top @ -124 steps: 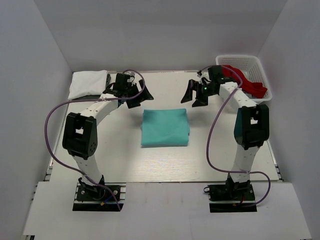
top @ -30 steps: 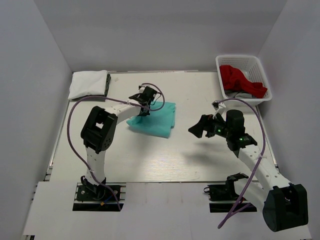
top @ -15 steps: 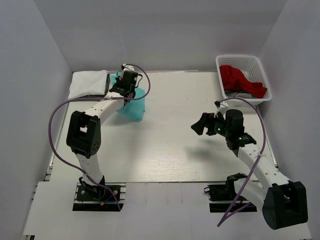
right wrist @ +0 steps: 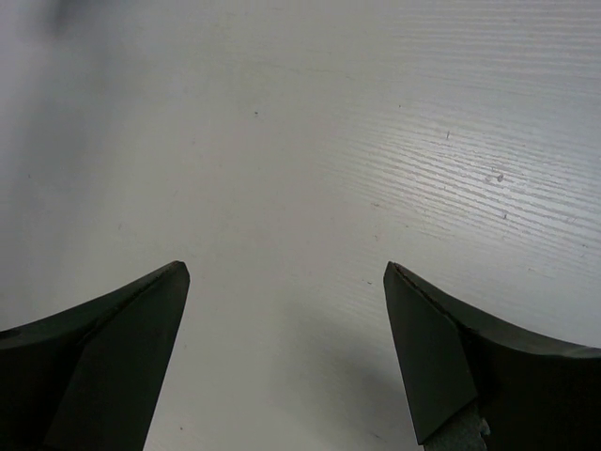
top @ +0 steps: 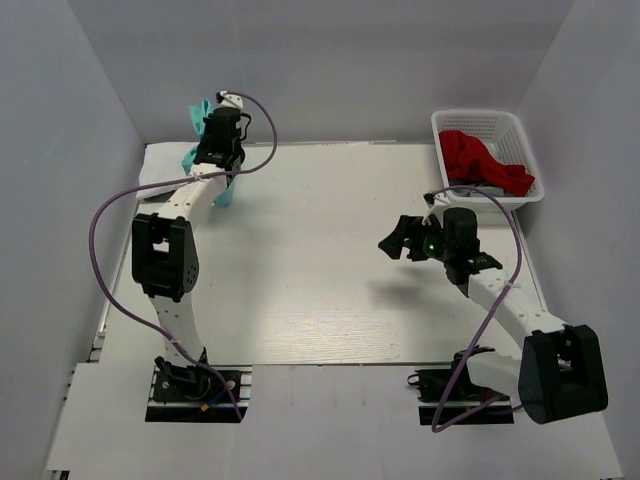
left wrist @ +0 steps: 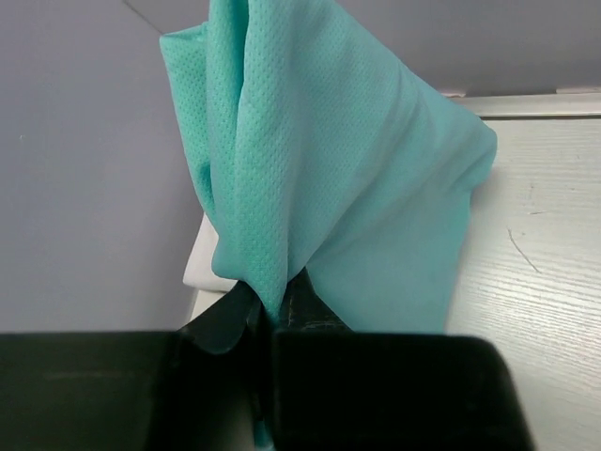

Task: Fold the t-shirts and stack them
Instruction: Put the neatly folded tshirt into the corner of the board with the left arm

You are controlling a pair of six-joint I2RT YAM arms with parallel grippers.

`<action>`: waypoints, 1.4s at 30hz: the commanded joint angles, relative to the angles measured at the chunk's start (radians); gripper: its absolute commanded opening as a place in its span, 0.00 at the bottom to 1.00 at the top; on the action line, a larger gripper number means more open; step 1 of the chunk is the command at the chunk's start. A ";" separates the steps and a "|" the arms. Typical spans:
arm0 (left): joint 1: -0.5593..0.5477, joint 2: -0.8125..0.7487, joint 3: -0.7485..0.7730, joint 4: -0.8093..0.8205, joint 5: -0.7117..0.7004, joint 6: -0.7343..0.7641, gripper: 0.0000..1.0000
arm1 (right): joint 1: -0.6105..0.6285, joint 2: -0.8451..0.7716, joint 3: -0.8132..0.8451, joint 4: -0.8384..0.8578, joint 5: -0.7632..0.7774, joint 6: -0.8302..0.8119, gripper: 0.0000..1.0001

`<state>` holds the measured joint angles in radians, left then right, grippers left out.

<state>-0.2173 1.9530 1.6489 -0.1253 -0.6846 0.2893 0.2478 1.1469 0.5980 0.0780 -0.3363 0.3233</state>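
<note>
My left gripper [top: 210,138] [left wrist: 272,305] is shut on a bunched fold of the teal-green t-shirt [left wrist: 329,188]. It holds the shirt [top: 194,155] in the air at the far left corner, with the cloth hanging over the folded white t-shirt [top: 160,172] [left wrist: 201,265]. The red t-shirt [top: 478,158] lies heaped in the basket, and a strip of dark grey cloth [top: 492,189] shows under it. Over the right half of the table my right gripper [top: 397,240] [right wrist: 286,272] hovers wide open, with only bare tabletop between its fingers.
The white lattice basket [top: 522,126] stands at the far right corner. Grey walls close in the table at the back and on both sides. The white wood-grain tabletop [top: 320,270] spreads between the arms.
The left gripper has carried the teal-green t-shirt from the table's middle up to the far left corner, over the white t-shirt. The right gripper stayed open and shifted slightly.
</note>
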 commanded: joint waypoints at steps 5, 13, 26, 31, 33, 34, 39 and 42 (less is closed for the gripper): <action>0.050 -0.012 0.163 -0.013 0.126 0.060 0.00 | -0.005 0.076 0.088 0.074 -0.035 0.025 0.90; 0.113 0.018 0.273 -0.062 0.157 0.100 0.00 | -0.005 0.140 0.132 0.088 -0.089 0.040 0.90; 0.209 0.213 0.414 -0.137 0.220 0.040 0.00 | -0.004 0.238 0.236 0.077 -0.118 0.066 0.90; 0.246 0.287 0.482 -0.125 0.220 0.040 0.00 | -0.001 0.266 0.256 0.089 -0.144 0.083 0.90; 0.259 0.310 0.514 -0.125 0.207 0.040 0.00 | 0.002 0.277 0.264 0.088 -0.147 0.086 0.90; 0.271 0.328 0.514 -0.099 0.207 0.040 0.00 | 0.001 0.277 0.266 0.089 -0.151 0.086 0.90; 0.302 0.350 0.514 -0.089 0.198 0.053 0.00 | -0.001 0.304 0.286 0.083 -0.159 0.089 0.90; 0.326 0.350 0.503 -0.089 0.212 0.053 0.00 | 0.001 0.338 0.307 0.085 -0.181 0.095 0.90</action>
<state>0.0906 2.3196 2.1170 -0.2481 -0.4797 0.3401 0.2481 1.4620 0.8528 0.1318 -0.4831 0.4126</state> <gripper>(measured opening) 0.140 0.902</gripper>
